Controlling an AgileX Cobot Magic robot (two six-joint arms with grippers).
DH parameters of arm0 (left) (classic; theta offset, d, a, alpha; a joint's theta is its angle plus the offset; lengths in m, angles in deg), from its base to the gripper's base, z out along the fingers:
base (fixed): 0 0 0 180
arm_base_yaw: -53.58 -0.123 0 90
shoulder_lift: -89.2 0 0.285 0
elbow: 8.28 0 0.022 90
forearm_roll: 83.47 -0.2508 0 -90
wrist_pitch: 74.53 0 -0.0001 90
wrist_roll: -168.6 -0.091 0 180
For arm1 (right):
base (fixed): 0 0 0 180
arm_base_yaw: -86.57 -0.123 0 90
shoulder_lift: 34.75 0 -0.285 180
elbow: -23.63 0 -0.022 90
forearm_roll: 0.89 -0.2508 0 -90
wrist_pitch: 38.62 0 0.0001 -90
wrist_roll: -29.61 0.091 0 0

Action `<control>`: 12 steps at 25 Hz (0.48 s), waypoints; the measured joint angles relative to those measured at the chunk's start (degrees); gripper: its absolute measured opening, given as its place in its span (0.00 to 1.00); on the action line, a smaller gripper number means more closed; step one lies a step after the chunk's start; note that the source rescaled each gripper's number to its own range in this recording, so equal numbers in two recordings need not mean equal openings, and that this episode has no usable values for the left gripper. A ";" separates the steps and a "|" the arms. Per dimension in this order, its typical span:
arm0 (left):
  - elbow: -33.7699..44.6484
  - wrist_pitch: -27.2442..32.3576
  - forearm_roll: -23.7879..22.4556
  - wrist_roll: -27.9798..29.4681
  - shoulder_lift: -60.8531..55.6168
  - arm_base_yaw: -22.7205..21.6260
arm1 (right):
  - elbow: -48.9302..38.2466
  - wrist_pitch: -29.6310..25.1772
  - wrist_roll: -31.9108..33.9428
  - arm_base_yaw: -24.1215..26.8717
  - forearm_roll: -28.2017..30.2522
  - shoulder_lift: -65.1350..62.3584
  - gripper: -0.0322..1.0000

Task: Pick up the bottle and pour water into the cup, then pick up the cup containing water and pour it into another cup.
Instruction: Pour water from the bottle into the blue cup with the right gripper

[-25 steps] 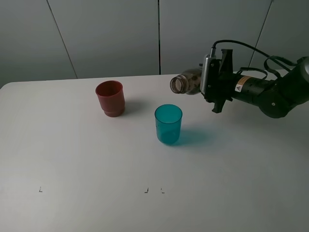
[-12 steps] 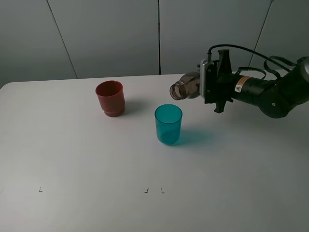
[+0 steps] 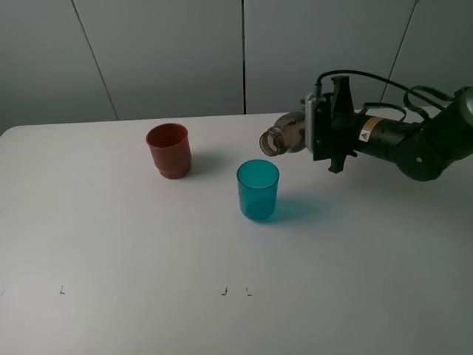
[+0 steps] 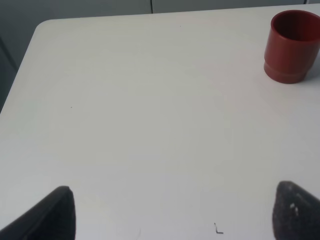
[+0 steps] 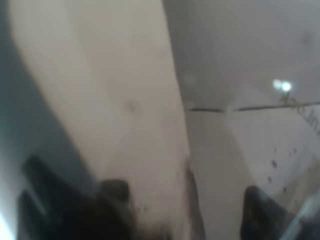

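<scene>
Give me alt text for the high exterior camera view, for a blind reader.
The right gripper holds a smoky bottle tipped sideways, its mouth near a teal cup on a white table. A red-brown cup stands farther left.

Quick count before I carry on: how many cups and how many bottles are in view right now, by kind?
Cups: 2, the teal cup and the red-brown cup, both upright on the table.
Bottles: 1, the bottle, held on its side above the table.
Total: 3
</scene>
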 joint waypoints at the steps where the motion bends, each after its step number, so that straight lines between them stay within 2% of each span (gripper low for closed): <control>1: 0.00 0.00 0.00 0.00 0.00 0.00 | 0.00 0.00 -0.22 0.00 0.09 0.00 0.03; 12: 0.00 0.00 0.00 0.00 0.00 0.00 | 0.00 0.00 -0.22 0.00 2.13 0.00 0.03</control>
